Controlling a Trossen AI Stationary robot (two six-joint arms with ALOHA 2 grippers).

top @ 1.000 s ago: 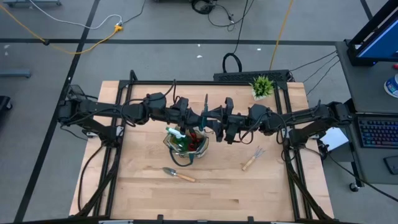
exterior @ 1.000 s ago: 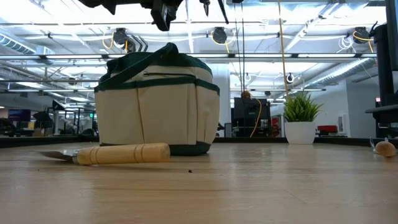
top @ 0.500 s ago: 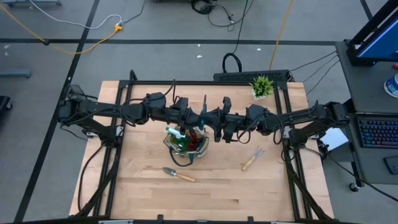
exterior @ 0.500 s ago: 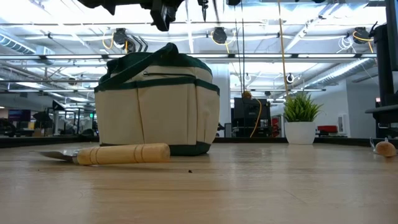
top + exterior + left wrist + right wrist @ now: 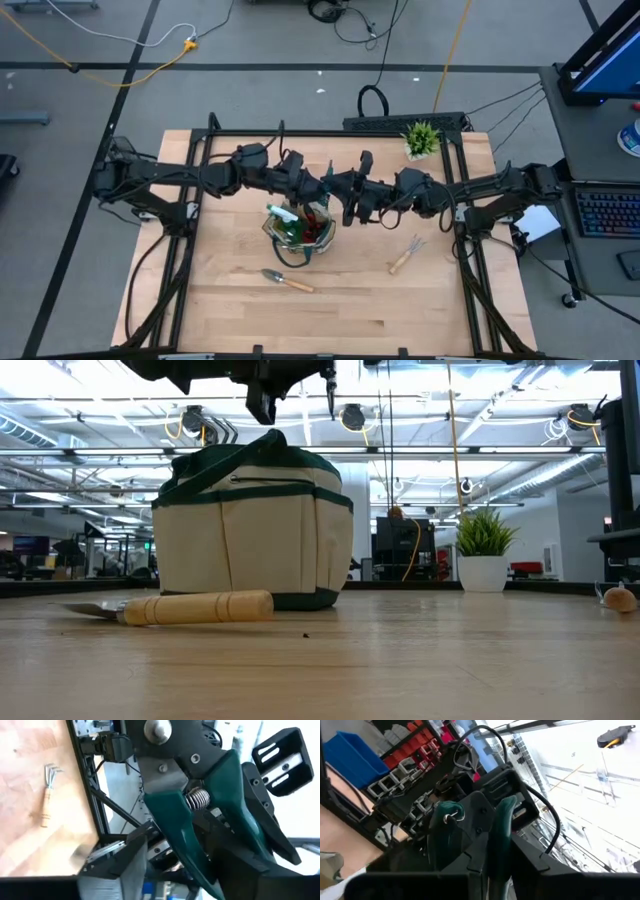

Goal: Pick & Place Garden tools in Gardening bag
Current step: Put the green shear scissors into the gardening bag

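Wooden table (image 5: pixel 230 310) carries all items. Both arms reach in over its far half and meet above the gardening bag (image 5: pixel 299 228), which sits upright near centre, mouth up, with green and red items showing inside; in the low view it stands behind the trowel. Left gripper (image 5: pixel 318 187) and right gripper (image 5: pixel 347 198) sit close together just beyond the bag's far rim, with the green-handled pruners (image 5: pixel 200 827) between them. Left wrist view: pruners fill the frame, spring and pivot visible, the dark left fingers (image 5: pixel 277 757) standing apart from the green handles, jaws spread and not clamping. Right wrist view: the green handles run between the right gripper's own fingers, which are closed onto the pruners. Potted plant (image 5: pixel 421 138) stands at the far right corner. Trowel (image 5: pixel 287 281) lies flat on the near side of the bag, close to it. Hand fork (image 5: pixel 405 255) lies to the bag's right, near the right arm's frame.
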